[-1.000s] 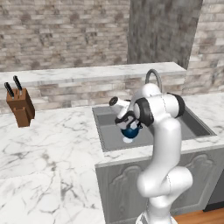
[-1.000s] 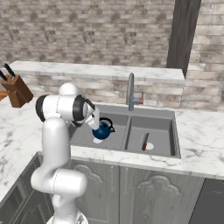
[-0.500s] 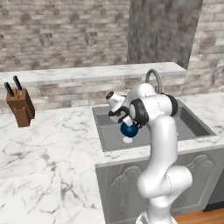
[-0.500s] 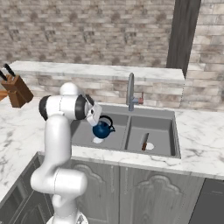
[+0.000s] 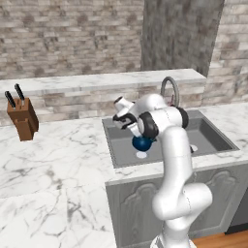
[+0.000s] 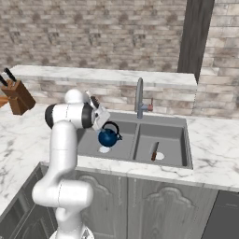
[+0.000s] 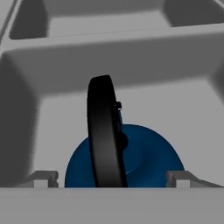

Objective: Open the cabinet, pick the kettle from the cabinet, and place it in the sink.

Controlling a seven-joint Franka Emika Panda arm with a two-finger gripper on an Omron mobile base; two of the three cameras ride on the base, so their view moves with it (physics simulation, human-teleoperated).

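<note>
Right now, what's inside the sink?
In the sink, the blue kettle sits in the left basin; a small dark object lies in the right one. The arm hides part of the left basin.

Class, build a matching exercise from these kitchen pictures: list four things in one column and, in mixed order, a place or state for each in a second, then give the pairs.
Things:
1. kettle
2. knife block
3. tap
4. claw

Places or states:
A. on the counter, left of the sink
B. open, fingers either side of the black handle
C. behind the sink
D. in the sink's left basin

Pairs: 1-D, 2-A, 3-C, 4-B
</note>
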